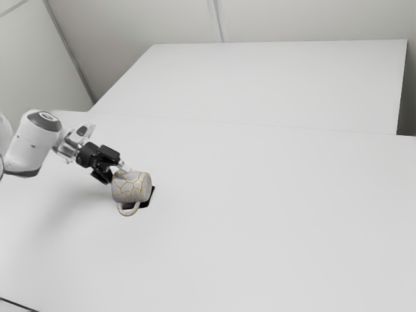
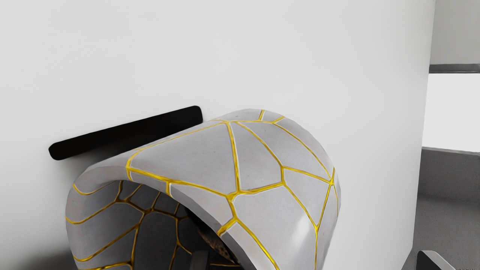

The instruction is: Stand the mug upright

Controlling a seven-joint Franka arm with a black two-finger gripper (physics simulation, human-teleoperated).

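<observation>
My gripper (image 1: 114, 171) is at the mouth end of the mug (image 1: 131, 187) in the exterior view. The mug, pale grey with gold crackle lines, lies on its side, its base toward the exterior view's right and its handle (image 1: 129, 211) low at the near side. In the wrist view, the open gripper (image 2: 315, 259) has one fingertip inside the mouth of the mug (image 2: 262, 157) and the other outside, apart from the wall. Something dark shows inside the mug.
A flat black item (image 1: 148, 199) lies on the white table (image 1: 260, 214), beside and partly behind the mug; its long edge shows as a black bar (image 2: 127, 133) in the wrist view. Pale walls (image 1: 305, 19) stand beyond the table.
</observation>
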